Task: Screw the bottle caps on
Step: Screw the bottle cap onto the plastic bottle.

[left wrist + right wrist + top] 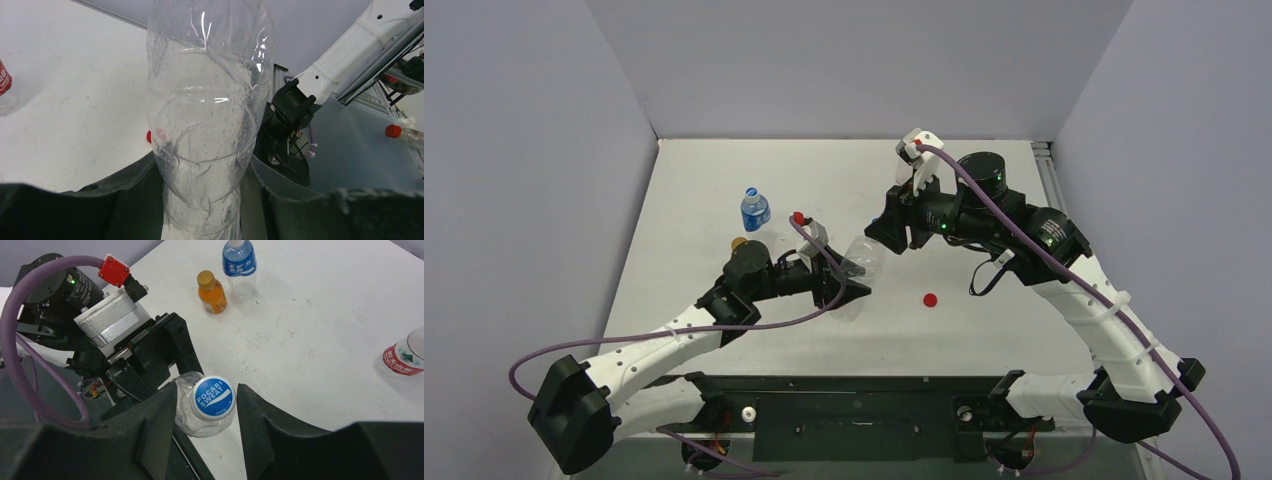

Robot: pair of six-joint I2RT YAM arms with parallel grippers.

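My left gripper point(848, 291) point(202, 210) is shut on the lower body of a clear empty bottle point(862, 268) point(207, 100) and holds it tilted above the table. A blue-and-white cap point(214, 398) marked Pocari Sweat sits on its neck. My right gripper point(884, 232) point(207, 401) is open with a finger on each side of that cap and small gaps on both sides. A loose red cap point(930, 299) point(148, 136) lies on the table. An orange-gold cap point(205, 277) sits on a small orange bottle point(212, 296).
A blue-labelled bottle point(755, 209) point(239, 265) stands at the back left with a white cap, beside the orange bottle point(740, 244). A red-labelled bottle point(402, 357) stands with its mouth open, and also shows in the left wrist view point(3, 82). Grey walls enclose the table.
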